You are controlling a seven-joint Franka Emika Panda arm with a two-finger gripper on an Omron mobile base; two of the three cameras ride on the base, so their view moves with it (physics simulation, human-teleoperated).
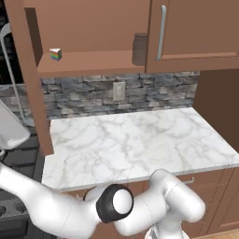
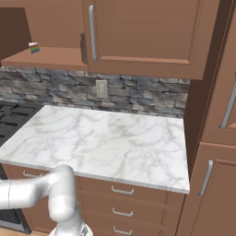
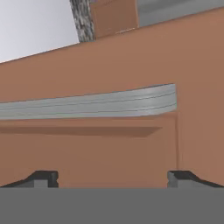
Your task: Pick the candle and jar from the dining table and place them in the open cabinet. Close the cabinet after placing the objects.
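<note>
**Jar on the cabinet shelf, fingers spread before a door**

The jar (image 1: 139, 48) stands on the plain wooden shelf (image 1: 88, 64) of the brown cabinet (image 1: 93, 23), at the shelf's right end, partly hidden behind the edge of the shut door (image 1: 196, 32); in the right base view just a dark sliver of it (image 2: 83, 48) shows beside that door. One jar can be counted, and one small rainbow-striped wedge (image 1: 56, 54) sits well apart from it toward the shelf's left end. The shut door carries one long vertical silver bar handle (image 1: 161, 31).

Below the shelf runs a stone backsplash with one pale wall outlet (image 1: 119, 91), then a marble counter (image 1: 140, 140) over brown drawers (image 2: 122, 203) with short horizontal handles; three such handles in a column can be made out in the right base view.

In the hand view the gripper (image 3: 113, 178) is spread wide with nothing between its two dark tips, close to a brown door panel with a grey bar handle (image 3: 96, 104) cut off at the left edge.

No writing or label is legible anywhere.
</note>
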